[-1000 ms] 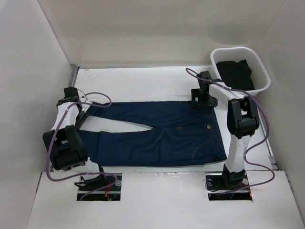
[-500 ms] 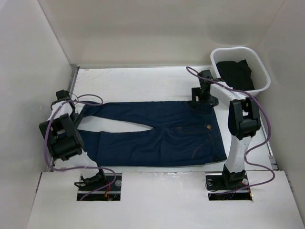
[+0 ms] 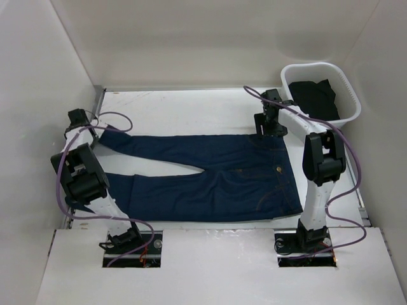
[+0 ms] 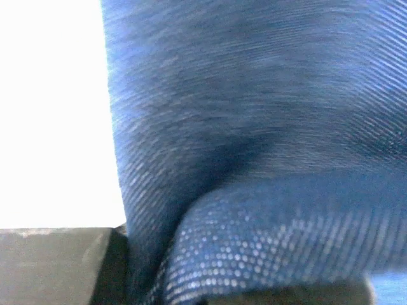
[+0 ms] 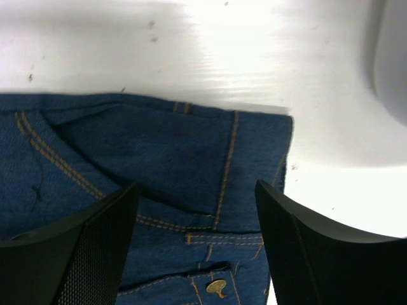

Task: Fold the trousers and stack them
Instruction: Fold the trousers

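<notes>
Denim trousers [image 3: 210,175] lie flat on table [image 3: 191,108], long axis L-R, waist at R. We see left gripper [image 3: 94,130] clamped on far-leg hem; right gripper [image 5: 194,219] hangs jaws apart, far waistband corner directly beneath

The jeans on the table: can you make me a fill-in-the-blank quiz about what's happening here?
The trousers lie flat, waist toward the ___ arm.
The left gripper is shut on a ___ end.
The right gripper hovers ___ over the waistband.
Dark cloth sits in the ___ basket.
Missing: right; leg; open; white.
</notes>
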